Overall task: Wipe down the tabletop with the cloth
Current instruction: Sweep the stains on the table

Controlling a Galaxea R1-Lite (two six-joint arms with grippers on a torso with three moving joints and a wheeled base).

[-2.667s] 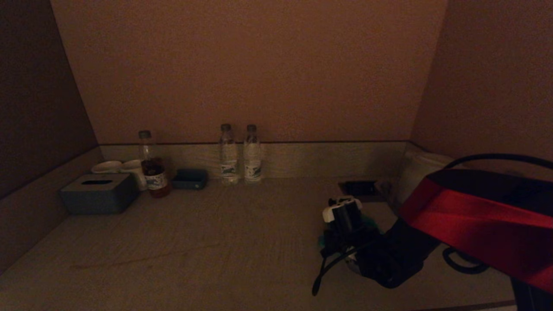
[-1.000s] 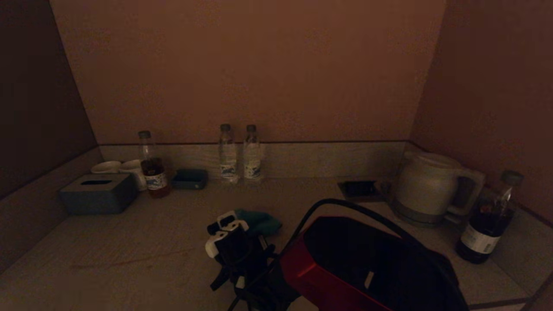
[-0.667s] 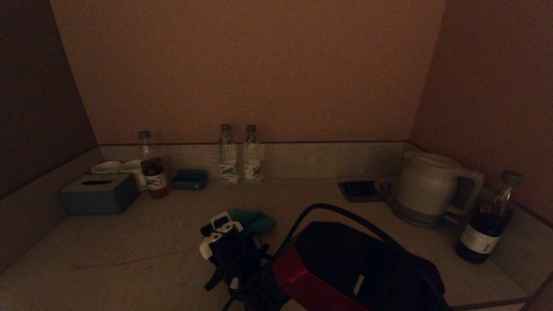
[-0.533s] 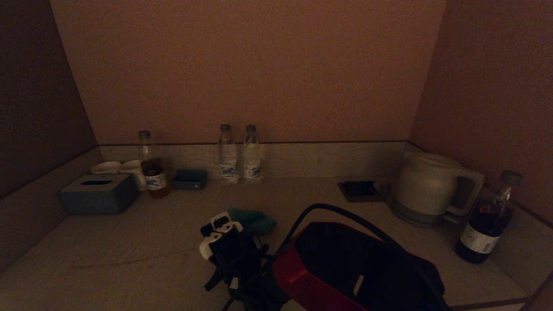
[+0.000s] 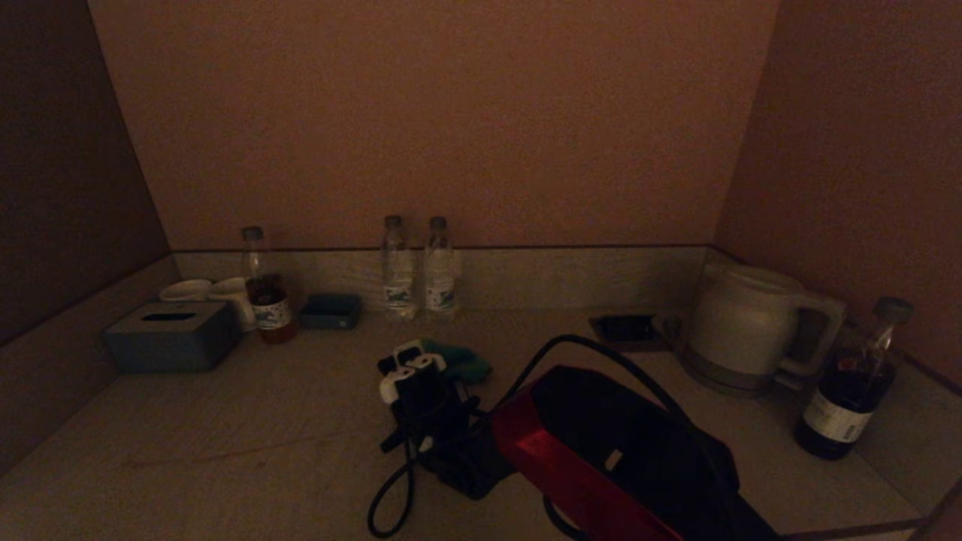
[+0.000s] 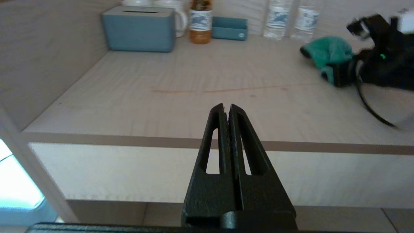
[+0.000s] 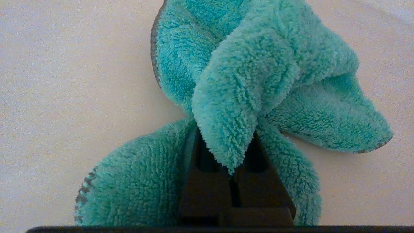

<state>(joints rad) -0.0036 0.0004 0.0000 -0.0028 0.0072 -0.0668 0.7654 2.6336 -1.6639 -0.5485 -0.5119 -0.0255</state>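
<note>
The teal fuzzy cloth [image 5: 462, 364] lies bunched on the grey-beige tabletop [image 5: 225, 421], near the middle and toward the back. My right gripper [image 5: 440, 376] is shut on the cloth [image 7: 245, 74]; a fold drapes over the fingers and hides their tips. From the left wrist view the cloth [image 6: 330, 51] shows at the end of the black right arm. My left gripper [image 6: 226, 108] is shut with nothing in it. It hangs in front of the tabletop's front edge [image 6: 129, 139] and just above it.
Along the back rim stand a blue-grey tissue box [image 5: 171, 336], white cups [image 5: 203, 291], a tea bottle [image 5: 267, 289], a small blue tray [image 5: 331, 310] and two water bottles [image 5: 417, 267]. At the right are a black socket panel [image 5: 624, 328], a white kettle [image 5: 744, 327] and a dark bottle [image 5: 849, 383].
My right gripper dragged the cloth leftward across the tabletop from beside the kettle, then pushed it a little toward the back rim. The left gripper has not moved.
</note>
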